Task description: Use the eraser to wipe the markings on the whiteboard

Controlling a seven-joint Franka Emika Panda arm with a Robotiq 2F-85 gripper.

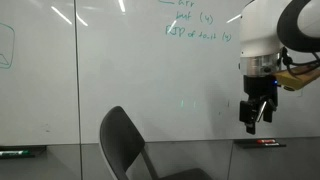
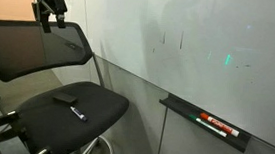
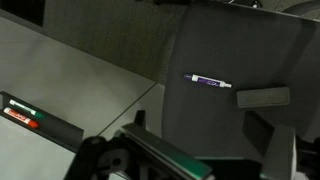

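Note:
The whiteboard [image 1: 120, 70] is a large glossy white wall board with green handwriting at its top [image 1: 195, 25]; it also shows in an exterior view [image 2: 211, 43]. The eraser [image 3: 263, 97], a small rectangular block that looks grey here, lies on the black chair seat [image 3: 215, 55] next to a marker [image 3: 207, 83]. It also shows as a dark block in an exterior view [image 2: 65, 99]. My gripper [image 1: 258, 118] hangs open and empty in front of the board, above the chair [image 2: 49, 19]. In the wrist view its fingers [image 3: 200, 125] are spread with nothing between them.
The black office chair [image 1: 125, 140] stands against the board, its backrest [image 2: 35, 48] off to the side of my gripper. A marker tray [image 2: 214, 124] on the wall holds red and green markers [image 3: 25, 112]. Another tray [image 1: 20, 152] sits at the lower left.

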